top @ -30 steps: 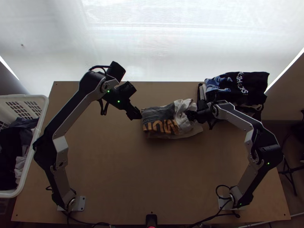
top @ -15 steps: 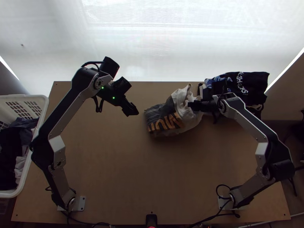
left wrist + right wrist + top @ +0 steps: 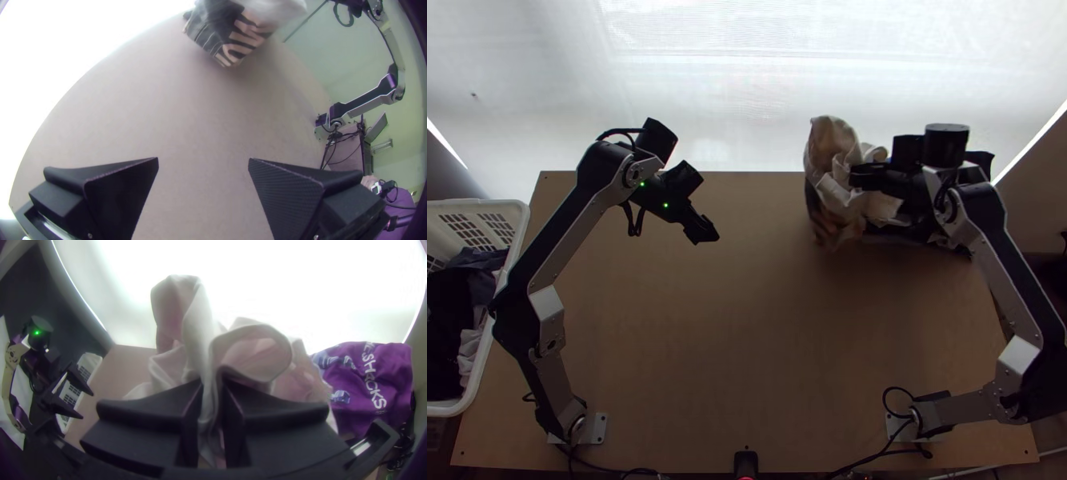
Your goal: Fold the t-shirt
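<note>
The right gripper (image 3: 863, 176) is at the table's far right side, and the white, bunched part of the t-shirt (image 3: 833, 172) hangs at its fingertips. From the right wrist view, the right gripper (image 3: 212, 404) is shut on white folds of the t-shirt (image 3: 195, 324), which stand up in loops above the fingers. Slightly left of centre, the left gripper (image 3: 703, 232) is over bare table, away from the cloth. In the left wrist view the left gripper (image 3: 203, 161) stands open with nothing between its fingers; the dark, printed part of the t-shirt (image 3: 222, 33) hangs beyond.
Behind the right gripper, dark clothing with white lettering (image 3: 373, 378) lies at the table's far right corner. A white basket (image 3: 503, 300) with clothes stands along the left edge. The wooden table (image 3: 747, 344) stretches between the arms.
My right gripper has lifted the t-shirt and carried it right and towards the far edge, so the cloth now hangs bunched. My left gripper has stayed about where it was.
</note>
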Controlling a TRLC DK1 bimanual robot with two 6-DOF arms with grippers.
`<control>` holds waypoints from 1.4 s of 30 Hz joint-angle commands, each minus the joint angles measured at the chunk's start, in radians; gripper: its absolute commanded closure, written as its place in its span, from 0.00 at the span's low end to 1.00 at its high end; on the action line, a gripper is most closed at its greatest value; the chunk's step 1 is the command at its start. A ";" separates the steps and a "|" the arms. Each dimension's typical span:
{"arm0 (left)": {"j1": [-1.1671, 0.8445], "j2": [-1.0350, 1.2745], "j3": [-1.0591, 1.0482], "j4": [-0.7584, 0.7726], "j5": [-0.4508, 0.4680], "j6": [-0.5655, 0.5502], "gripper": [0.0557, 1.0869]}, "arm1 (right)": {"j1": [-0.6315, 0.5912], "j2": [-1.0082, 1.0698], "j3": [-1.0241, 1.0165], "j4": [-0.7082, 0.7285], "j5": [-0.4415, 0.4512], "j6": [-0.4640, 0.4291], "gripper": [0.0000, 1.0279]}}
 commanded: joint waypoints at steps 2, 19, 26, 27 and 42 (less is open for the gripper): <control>-0.001 -0.003 0.001 0.000 0.001 -0.002 0.05 | -0.036 -0.024 0.139 -0.113 -0.001 0.010 0.97; -0.005 -0.007 0.007 0.000 0.001 -0.010 0.05 | 0.097 -0.225 -0.030 -0.219 -0.090 0.145 0.97; -0.012 -0.009 0.007 0.000 0.001 -0.019 0.05 | -0.012 -0.369 -0.231 -0.211 -0.107 0.145 0.97; -0.013 -0.009 0.007 0.000 0.001 -0.019 0.05 | -0.042 -0.386 -0.257 -0.211 -0.119 0.143 0.97; -0.027 -0.018 0.035 -0.008 0.001 -0.036 0.05 | -0.533 -0.464 -0.610 -0.207 -0.234 -0.130 0.97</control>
